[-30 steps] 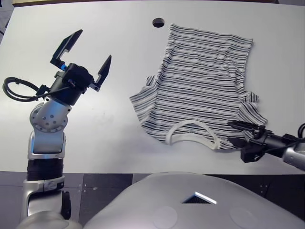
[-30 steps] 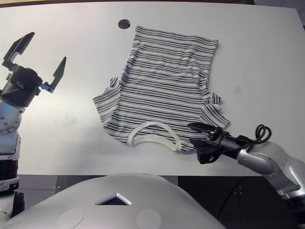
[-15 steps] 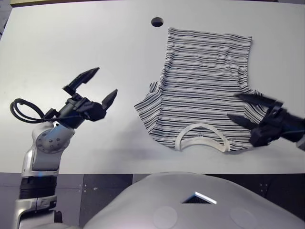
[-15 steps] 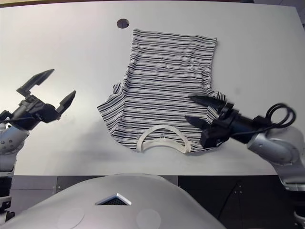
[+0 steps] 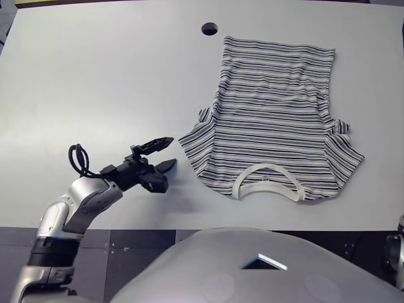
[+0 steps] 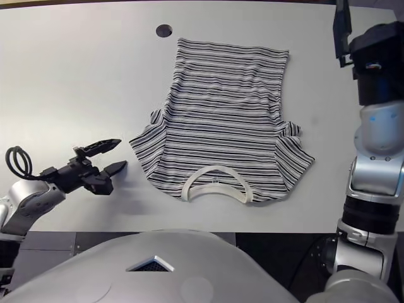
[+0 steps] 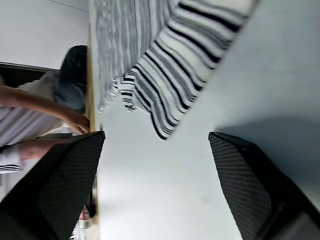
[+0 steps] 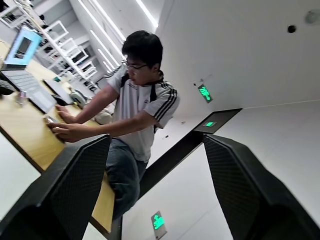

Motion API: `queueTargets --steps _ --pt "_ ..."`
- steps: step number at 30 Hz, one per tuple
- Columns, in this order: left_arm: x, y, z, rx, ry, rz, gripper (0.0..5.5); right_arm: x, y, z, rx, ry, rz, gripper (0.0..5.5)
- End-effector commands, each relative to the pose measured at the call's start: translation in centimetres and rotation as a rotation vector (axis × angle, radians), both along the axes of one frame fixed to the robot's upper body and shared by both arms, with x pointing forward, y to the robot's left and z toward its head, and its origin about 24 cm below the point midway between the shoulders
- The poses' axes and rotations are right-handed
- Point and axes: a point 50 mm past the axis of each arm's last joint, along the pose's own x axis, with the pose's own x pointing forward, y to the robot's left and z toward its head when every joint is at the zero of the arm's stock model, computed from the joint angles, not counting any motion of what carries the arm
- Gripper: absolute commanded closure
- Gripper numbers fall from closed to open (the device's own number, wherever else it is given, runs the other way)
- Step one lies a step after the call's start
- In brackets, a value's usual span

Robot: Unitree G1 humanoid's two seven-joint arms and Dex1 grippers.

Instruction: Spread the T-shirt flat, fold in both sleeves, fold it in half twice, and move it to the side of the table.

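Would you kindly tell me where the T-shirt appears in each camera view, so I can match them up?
Left eye view: the T-shirt lies right of centre, collar toward the robot.
Right eye view: the same, nearer the centre.
Left wrist view: its striped sleeve lies just beyond the open left gripper.
Right wrist view: faces the room, away from the table.
Shared landmark: the left gripper, aimed at that sleeve.

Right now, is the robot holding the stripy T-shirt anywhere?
No, nothing is held. The left gripper is open beside a sleeve of the T-shirt, not touching it, and the right gripper is open, raised high.
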Motion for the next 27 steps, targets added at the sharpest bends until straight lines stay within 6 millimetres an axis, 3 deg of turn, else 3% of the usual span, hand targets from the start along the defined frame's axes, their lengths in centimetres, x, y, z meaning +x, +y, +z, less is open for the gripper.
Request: queueTargets --steps 1,7,17,27 --pt "0.2 0.1 -2.5 0.109 0.040 0.003 1.62 -0.1 -0.2 0.1 -0.013 -0.005 -0.015 2.09" --pt "1.7 -0.7 -3.0 0.147 -0.012 -0.022 1.62 -0.7 -0.6 -0.6 -0.016 0.022 -0.024 2.09" --pt "1.8 -1.7 -3.1 0.169 -0.015 -0.089 1.62 -1.1 -1.0 -1.1 -0.008 0.036 -0.041 2.09" --pt "0.6 -0.8 -3.5 0.216 0.035 -0.074 3.14 -1.2 -1.4 -1.6 -0.002 0.053 -0.062 2.09"
